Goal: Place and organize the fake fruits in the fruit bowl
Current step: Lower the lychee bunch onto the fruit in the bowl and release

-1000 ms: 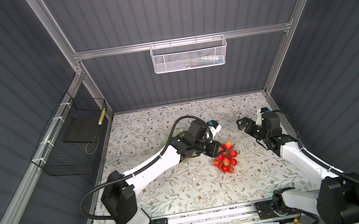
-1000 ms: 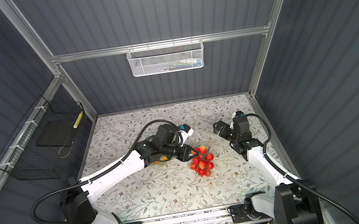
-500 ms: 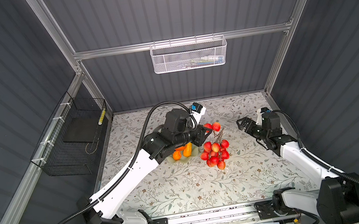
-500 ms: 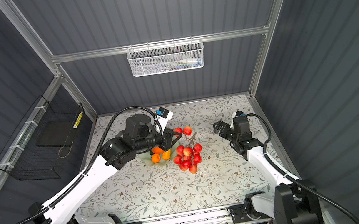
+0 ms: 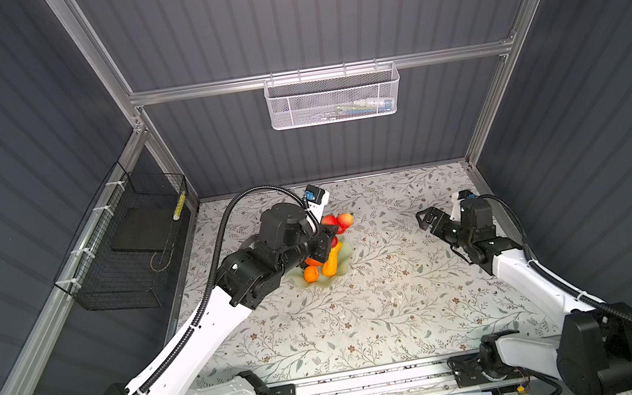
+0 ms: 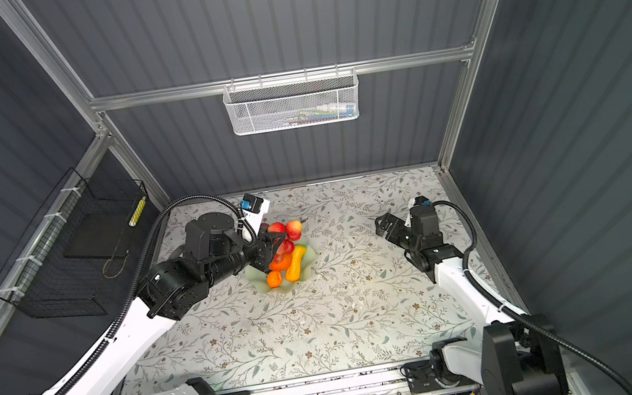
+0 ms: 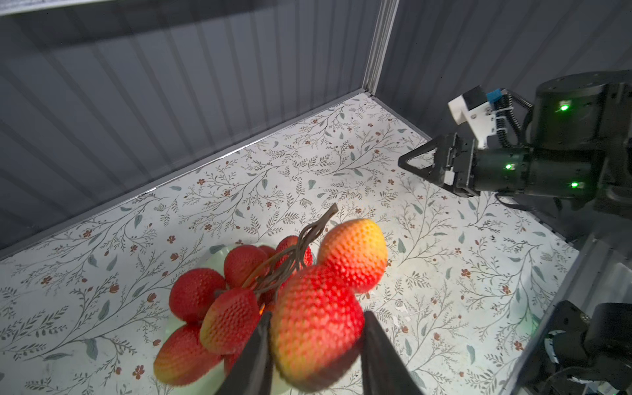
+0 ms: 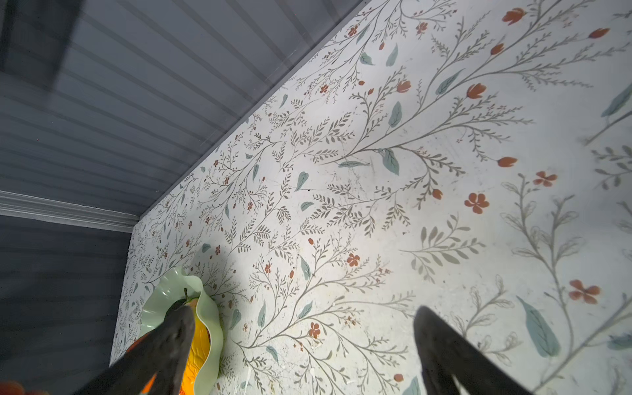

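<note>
grapes [image 7: 307, 318] | gripped above bowl [image 8: 213, 321] | stem toward far-right corner

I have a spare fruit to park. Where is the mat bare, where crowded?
Bare: the front stretch of mat along the base rail, and the strip between the fruit bowl and the open right tool. Crowded: the bowl, with fruit inside and the left tool holding the grapes over it.

1. Fingers [image 8: 167, 345]: two dark tips, spread wide apart, with floral table [image 8: 376, 205] showing between them.
2. Bowl [image 8: 212, 319]: pale green with a wavy rim, standing on the table near the wall corner. One finger overlaps it.
3. Squash [image 8: 198, 362]: yellow-orange, inside the bowl, partly hidden by that finger.
4. Walls [image 8: 102, 102]: grey, ribbed.
</note>
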